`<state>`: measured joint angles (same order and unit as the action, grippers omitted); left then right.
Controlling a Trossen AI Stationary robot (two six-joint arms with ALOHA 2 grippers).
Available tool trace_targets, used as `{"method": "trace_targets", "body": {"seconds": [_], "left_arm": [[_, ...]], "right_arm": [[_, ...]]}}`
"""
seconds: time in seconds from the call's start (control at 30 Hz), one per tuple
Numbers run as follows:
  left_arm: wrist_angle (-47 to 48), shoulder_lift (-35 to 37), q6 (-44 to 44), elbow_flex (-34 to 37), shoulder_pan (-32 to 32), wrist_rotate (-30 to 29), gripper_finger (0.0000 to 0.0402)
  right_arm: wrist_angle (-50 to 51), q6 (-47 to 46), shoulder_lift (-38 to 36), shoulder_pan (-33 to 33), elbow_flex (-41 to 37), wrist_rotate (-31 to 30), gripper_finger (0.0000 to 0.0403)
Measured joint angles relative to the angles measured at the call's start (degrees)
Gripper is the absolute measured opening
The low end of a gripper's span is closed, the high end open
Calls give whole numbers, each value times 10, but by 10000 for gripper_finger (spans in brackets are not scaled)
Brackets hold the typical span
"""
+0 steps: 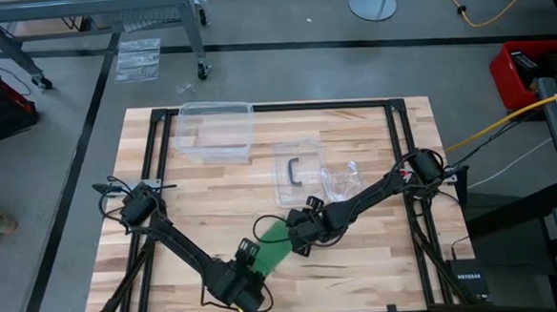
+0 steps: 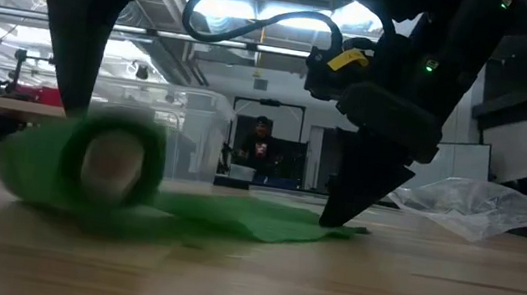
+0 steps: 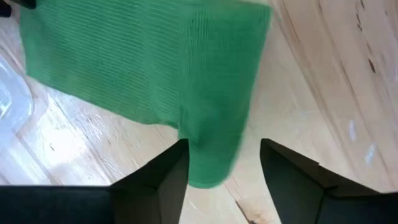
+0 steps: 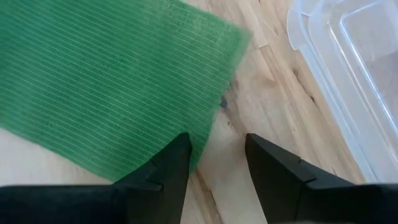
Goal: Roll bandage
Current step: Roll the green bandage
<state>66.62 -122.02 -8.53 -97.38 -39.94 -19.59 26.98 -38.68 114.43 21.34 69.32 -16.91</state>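
The bandage (image 1: 272, 245) lies on the wooden surface (image 1: 361, 276) between the two arms, partly rolled: a fat green roll at the end near the left arm, and a flat tail running toward the right arm.

The left pincer (image 3: 222, 163) stands open, its fingers straddling the roll's end; nothing is clamped. Whether a finger touches the cloth I cannot tell.

The right pincer (image 4: 217, 155) is also parted and holds nothing. In the low view its tip comes down at the far edge of the flat tail, seemingly pinning it to the surface, with one finger at the cloth's edge and the other over bare wood.

The step in hand looks like a re-grip midway through rolling: the roll is let go while the tail is kept flat. Next, the left pincer would need to close on the roll again and turn it toward the tail, keeping the wraps tight and square so they do not slacken or skew.
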Motion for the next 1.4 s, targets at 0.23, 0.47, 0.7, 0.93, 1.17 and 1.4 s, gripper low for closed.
{"method": "trace_targets", "body": {"seconds": [0.23, 0.47, 0.7, 0.93, 1.17, 1.4], "left_arm": [[61, 0, -40, 0, -8, 0, 194], [167, 0, -183, 0, -33, 43, 172], [222, 17, -294, 6, -94, 53, 127], [228, 141, -458, 71, -146, -53, 91], [198, 297, -540, 194, -116, -218, 91], [-65, 398, -358, 384, 10, -232, 91]], "right_arm": [[1, 0, 0, 0, 0, 0, 165], [21, 0, 1, 0, 1, 15, 165], [26, 0, -2, 0, 0, 16, 165], [35, 14, -18, 0, -3, 31, 165], [37, 17, -24, 0, -3, 46, 165], [35, 30, -25, 0, -3, 49, 165]]}}
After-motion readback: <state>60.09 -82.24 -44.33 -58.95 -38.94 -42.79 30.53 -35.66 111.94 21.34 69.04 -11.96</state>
